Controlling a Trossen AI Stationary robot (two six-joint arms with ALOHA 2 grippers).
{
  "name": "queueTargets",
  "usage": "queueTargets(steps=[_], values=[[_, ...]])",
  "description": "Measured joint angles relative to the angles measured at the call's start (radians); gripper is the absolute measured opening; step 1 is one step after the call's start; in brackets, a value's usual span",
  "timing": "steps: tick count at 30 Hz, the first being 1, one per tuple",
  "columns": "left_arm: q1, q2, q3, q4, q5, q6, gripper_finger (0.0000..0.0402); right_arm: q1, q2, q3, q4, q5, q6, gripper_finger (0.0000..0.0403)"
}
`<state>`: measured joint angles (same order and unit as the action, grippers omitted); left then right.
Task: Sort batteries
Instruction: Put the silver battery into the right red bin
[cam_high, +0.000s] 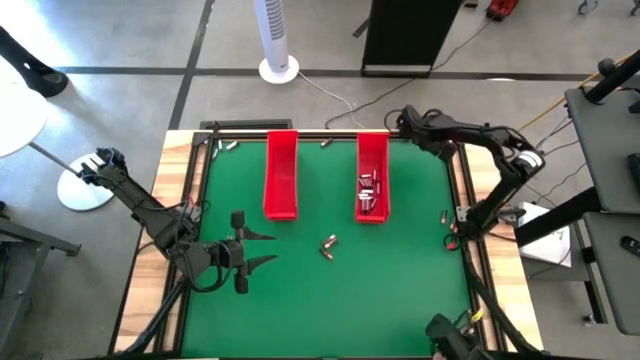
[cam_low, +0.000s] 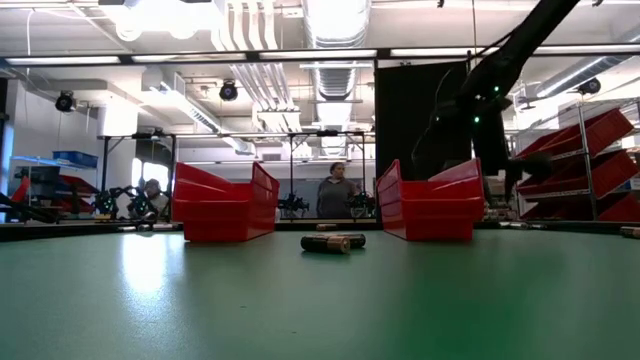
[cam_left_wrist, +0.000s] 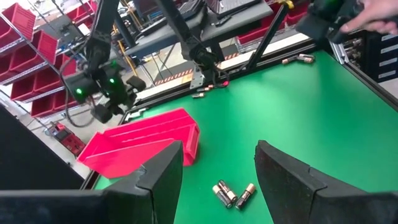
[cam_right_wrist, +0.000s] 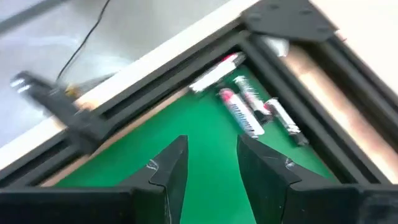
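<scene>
Left pincer (cam_high: 262, 251) sits open and empty above the green table (cam_high: 400, 300), facing three loose batteries (cam_high: 328, 245). My right pincer (cam_right_wrist: 211, 163), open with nothing in it, shows more batteries in the far corner (cam_right_wrist: 249, 109), which the low view misses.

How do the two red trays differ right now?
The left red tray looks empty, while the right red tray holds several batteries. The left tray reaches the mat's far edge; the right tray sits slightly nearer. The right gripper hovers by the right tray's far end. Both are long, red and parallel.
</scene>
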<state>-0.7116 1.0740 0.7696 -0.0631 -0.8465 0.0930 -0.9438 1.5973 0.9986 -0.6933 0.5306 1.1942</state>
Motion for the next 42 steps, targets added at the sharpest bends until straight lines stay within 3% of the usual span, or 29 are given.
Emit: queueTargets(steps=[5,9,13,17,23,28,34,42], values=[[0.000,0.000,0.000,0.003,0.000,-0.005,0.0180,-0.084,0.004,0.065,0.025,-0.171,-0.261,0.0113],[0.000,0.000,0.000,0.004,0.000,-0.005,0.0180,-0.118,0.066,0.143,0.001,-0.200,-0.407,0.0102],[0.000,0.000,0.000,0.015,-0.001,0.001,0.0180,-0.138,0.157,0.207,-0.037,-0.198,-0.401,0.0093],[0.000,0.000,0.000,0.018,-0.002,0.009,0.0180,-0.138,0.266,0.269,-0.046,-0.262,-0.558,0.0083],[0.012,0.000,0.000,0.018,-0.003,0.002,0.0180,-0.146,0.357,0.407,-0.197,-0.156,-0.640,0.0064],[0.019,0.000,0.000,0.018,-0.004,0.000,0.0180,-0.189,0.369,0.475,-0.246,-0.190,-0.703,0.0045],[0.028,0.000,0.000,0.018,-0.004,-0.008,0.0180,-0.201,0.370,0.541,-0.351,-0.310,-0.772,0.0015],[0.041,0.000,0.000,0.018,-0.004,-0.018,0.0180,-0.184,0.357,0.614,-0.429,-0.259,-1.161,0.0009]])
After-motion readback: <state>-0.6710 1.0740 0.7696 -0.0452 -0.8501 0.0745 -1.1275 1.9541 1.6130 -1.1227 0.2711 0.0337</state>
